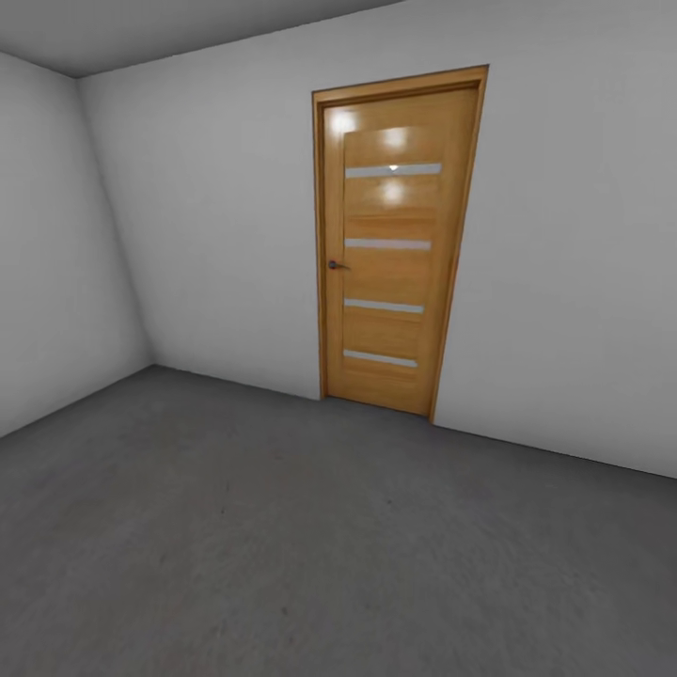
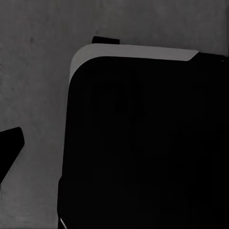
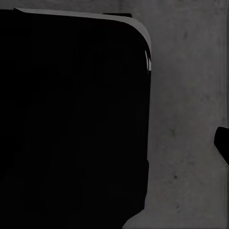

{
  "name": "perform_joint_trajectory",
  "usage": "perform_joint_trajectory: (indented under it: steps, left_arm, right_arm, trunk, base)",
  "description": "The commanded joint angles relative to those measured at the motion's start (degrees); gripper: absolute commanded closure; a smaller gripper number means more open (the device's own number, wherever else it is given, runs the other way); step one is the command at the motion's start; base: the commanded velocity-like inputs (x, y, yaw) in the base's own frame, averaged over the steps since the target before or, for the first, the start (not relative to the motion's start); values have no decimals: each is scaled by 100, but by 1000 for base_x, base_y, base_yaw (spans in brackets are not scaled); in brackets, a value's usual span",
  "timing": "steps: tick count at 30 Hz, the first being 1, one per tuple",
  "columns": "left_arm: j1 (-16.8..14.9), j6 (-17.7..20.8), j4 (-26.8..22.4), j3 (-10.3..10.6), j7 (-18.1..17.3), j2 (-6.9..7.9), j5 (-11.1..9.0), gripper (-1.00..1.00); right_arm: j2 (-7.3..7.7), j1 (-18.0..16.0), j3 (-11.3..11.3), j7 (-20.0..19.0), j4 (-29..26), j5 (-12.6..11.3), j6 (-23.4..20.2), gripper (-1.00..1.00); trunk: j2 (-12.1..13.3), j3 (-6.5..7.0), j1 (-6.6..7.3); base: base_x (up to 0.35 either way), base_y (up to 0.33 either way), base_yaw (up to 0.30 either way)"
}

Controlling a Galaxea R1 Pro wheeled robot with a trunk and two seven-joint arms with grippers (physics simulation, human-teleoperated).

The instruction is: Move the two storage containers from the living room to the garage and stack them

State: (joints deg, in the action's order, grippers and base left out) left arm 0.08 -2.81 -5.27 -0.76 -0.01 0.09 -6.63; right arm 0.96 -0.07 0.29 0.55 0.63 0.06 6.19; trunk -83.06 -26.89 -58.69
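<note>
Garage: grey floor [image 1: 282, 545], white walls [image 1: 216, 235], shut wood door [image 1: 395, 254] ahead. Wrist cams: black robot body [image 2: 143, 143] over floor. Containers not seen; can't tell tool states

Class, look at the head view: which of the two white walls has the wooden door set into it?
The white wall facing the camera holds the light-brown wooden door with four pale glass strips; the left-hand white wall is bare.

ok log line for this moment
room: grey concrete floor, white walls | ahead: closed wooden door | containers: none in sight | grippers: cannot tell
</note>
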Motion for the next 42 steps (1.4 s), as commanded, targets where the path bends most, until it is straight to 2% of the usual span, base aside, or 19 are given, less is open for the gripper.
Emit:
perform_joint_trajectory:
  steps: [1, 42]
  left_arm:
    - [-1, -9, -2, -3, 0, -1, -49, -100]
    - [-1, -9, 0, -3, 9, -1, -49, -100]
  right_arm:
    - [0, -2, 4, 6, 7, 1, 25, -100]
    - [-38, -2, 7, -2, 7, 42, 32, -100]
  trunk:
    - [-2, -4, -4]
    - [-2, -4, -4]
  base:
    - [322, 0, 0]
    - [322, 1, -14]
